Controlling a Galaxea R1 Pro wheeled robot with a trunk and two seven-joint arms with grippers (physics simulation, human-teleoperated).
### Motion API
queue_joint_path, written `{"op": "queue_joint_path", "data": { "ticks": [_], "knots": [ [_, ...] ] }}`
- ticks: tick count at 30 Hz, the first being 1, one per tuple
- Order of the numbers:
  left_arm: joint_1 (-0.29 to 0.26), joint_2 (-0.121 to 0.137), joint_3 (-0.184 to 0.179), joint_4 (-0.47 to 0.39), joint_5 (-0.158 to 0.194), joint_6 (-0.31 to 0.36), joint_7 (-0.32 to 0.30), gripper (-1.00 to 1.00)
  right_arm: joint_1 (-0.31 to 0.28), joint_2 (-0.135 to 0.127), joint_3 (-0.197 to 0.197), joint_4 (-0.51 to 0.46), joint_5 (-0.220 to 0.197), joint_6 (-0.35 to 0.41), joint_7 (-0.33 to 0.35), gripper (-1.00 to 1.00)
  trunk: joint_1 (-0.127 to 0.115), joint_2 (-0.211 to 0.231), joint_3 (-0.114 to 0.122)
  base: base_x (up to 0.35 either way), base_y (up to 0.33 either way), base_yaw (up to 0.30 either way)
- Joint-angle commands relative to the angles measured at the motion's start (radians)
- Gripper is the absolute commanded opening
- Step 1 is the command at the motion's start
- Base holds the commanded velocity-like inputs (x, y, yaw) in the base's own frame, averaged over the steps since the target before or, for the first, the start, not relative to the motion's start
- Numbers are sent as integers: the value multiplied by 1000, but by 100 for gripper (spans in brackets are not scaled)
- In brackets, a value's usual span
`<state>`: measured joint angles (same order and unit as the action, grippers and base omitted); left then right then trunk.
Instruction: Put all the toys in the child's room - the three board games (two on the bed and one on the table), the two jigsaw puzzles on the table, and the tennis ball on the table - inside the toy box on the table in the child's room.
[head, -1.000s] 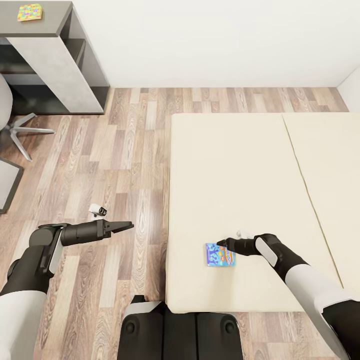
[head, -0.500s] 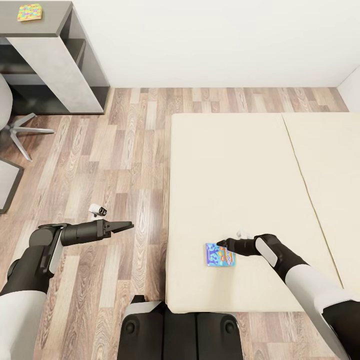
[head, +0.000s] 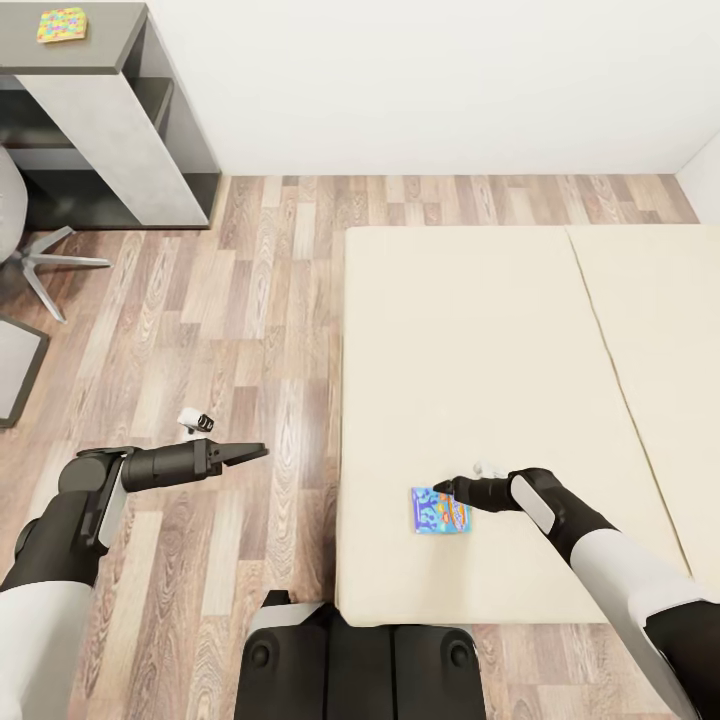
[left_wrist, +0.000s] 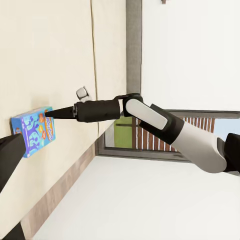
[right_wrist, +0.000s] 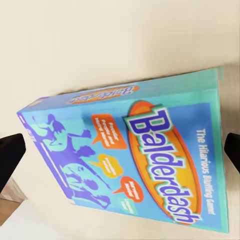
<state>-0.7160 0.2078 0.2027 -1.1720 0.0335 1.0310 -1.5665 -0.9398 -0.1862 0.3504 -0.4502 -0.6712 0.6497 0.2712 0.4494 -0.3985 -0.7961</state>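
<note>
A light blue board game, lettered "Balderdash", is held by the right tool just above the beige bed, close to the bed's near edge and toward its left side. The right tool rests at the box's far right corner, its tip gripping the box; in the right wrist view the two dark fingers stand well apart at either edge of the picture with the board game between them, so the tool is clamped on the box. The left wrist view shows the same box held over the mattress with the right tool pointed at its corner. The left tool hangs over the wood floor, well apart from the bed, its fingers spread apart and holding nothing. A jigsaw puzzle lies on the dark grey tabletop at far left, beside a chair.
</note>
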Motion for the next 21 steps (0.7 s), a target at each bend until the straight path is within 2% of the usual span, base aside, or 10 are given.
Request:
{"op": "queue_joint_path", "data": {
  "ticks": [1, 21],
  "knots": [
    [0, 0, 0, 0, -1, 11, -4, 100, -1, -1, 4, -1, 2, 2, 3, 100, 1, -2, -1, 0, 116, 0],
    [0, 1, 0, 0, -1, 11, -4, 100, -1, -1, 4, -1, 1, 4, 3, 100, 1, -2, -1, 0, 68, 0]
  ]
}}
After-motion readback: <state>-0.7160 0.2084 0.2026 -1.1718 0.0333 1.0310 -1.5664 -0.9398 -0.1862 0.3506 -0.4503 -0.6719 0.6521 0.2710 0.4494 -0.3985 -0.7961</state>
